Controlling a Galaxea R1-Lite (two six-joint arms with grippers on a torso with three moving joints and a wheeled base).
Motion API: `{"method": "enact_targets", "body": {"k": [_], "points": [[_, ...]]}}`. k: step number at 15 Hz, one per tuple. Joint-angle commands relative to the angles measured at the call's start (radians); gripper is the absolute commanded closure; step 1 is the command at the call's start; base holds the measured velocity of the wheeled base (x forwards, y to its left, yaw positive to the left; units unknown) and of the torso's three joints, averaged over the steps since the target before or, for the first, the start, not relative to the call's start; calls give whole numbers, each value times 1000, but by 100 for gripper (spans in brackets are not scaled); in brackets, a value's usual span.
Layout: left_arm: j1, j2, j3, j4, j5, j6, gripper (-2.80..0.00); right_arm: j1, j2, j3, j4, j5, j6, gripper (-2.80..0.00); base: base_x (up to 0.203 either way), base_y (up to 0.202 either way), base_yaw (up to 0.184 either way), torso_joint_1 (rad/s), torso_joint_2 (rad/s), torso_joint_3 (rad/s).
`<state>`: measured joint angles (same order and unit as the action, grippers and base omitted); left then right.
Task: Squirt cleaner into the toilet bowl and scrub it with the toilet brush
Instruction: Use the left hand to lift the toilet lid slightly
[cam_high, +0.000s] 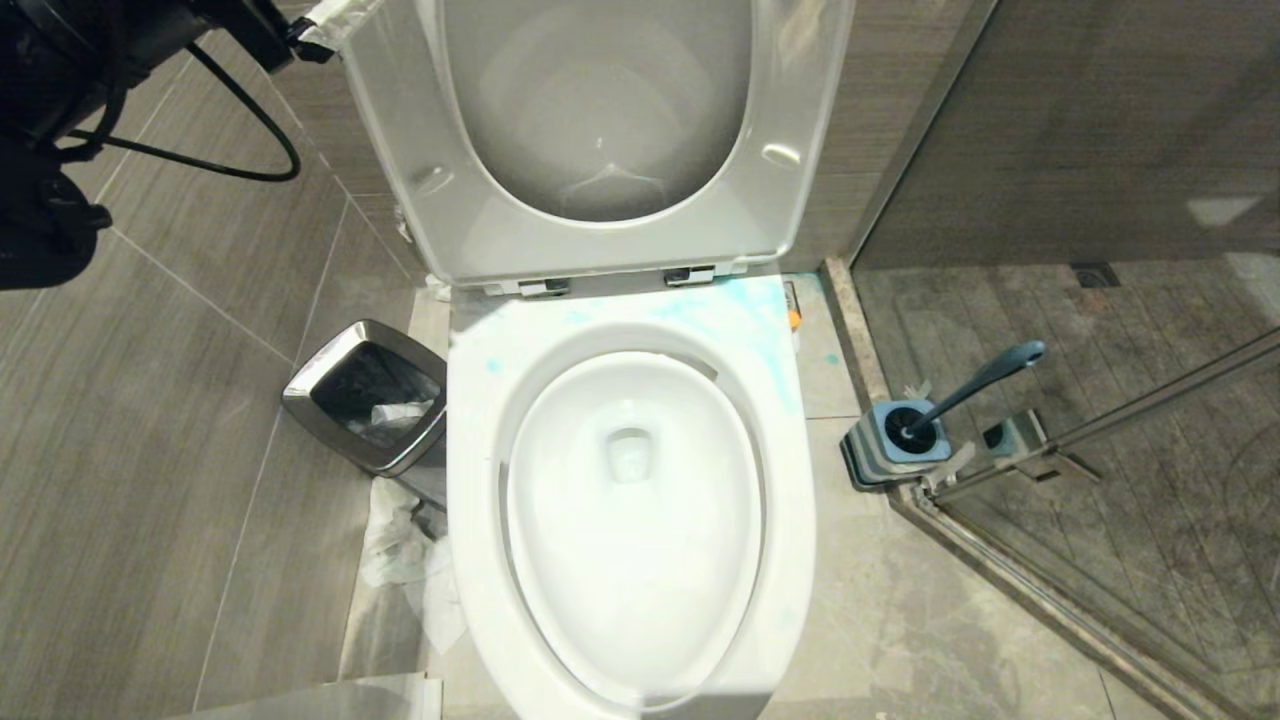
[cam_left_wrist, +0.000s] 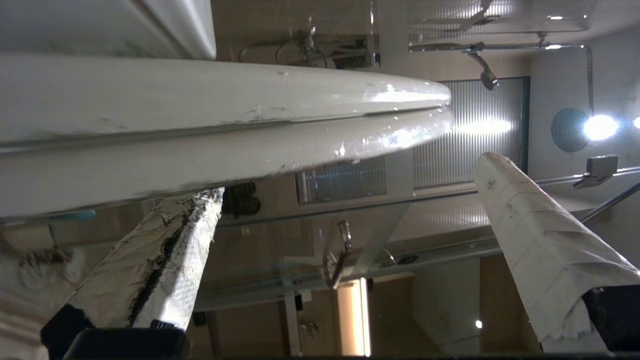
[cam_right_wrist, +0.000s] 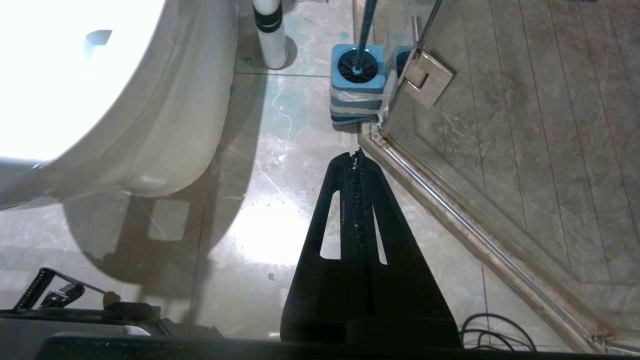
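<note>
Two things matter here: the toilet brush (cam_high: 985, 378) and the cleaner (cam_right_wrist: 268, 32). The brush stands in its striped holder (cam_high: 893, 445) on the floor, right of the toilet bowl (cam_high: 630, 520), by the glass shower door (cam_high: 1150, 470). Its slim dusty-blue handle leans up and away; prob. light, stiff plastic, a bit slick, so best taken near the thicker rounded end. The bottle, white w/ a dark band, stands on the floor beside the bowl's base, seen only in the right wrist view; prob. light, squeezable, so grip the body mid-height. The bowl is glossy white w/ blue smears on the back rim, seat and lid (cam_high: 600, 130) up. The left pincer (cam_left_wrist: 345, 210) is spread wide, empty, up by the raised lid's edge. The right pincer (cam_right_wrist: 356, 155) is closed, empty, low over the floor.
</note>
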<state>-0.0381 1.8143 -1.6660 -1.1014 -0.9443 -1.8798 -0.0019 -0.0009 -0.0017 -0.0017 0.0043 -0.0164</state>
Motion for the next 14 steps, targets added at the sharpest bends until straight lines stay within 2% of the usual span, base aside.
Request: {"method": "enact_targets", "body": {"k": [1, 5, 9, 10, 11, 13, 14], "points": [[14, 98, -84, -16, -6, -6, -280, 0, 1, 0, -1, 0, 0, 0, 0, 0, 0, 0, 0, 0], [22, 184, -171, -17, -2, 48, -280, 0, 1, 0, 0, 0, 0, 0, 0, 0, 0, 0, 0, 0], [32, 172, -172, -9, -4, 24, -280, 0, 1, 0, 0, 0, 0, 0, 0, 0, 0, 0, 0, 0], [46, 149, -170, -4, -9, -21, -280, 0, 1, 0, 0, 0, 0, 0, 0, 0, 0, 0, 0, 0], [62, 128, -171, 2, -12, -115, -280, 0, 1, 0, 0, 0, 0, 0, 0, 0, 0, 0, 0, 0], [111, 80, -172, 6, -29, -352, -280, 0, 1, 0, -1, 0, 0, 0, 0, 0, 0, 0, 0, 0], [148, 55, -171, 8, -41, -501, -280, 0, 1, 0, 0, 0, 0, 0, 0, 0, 0, 0, 0, 0]]}}
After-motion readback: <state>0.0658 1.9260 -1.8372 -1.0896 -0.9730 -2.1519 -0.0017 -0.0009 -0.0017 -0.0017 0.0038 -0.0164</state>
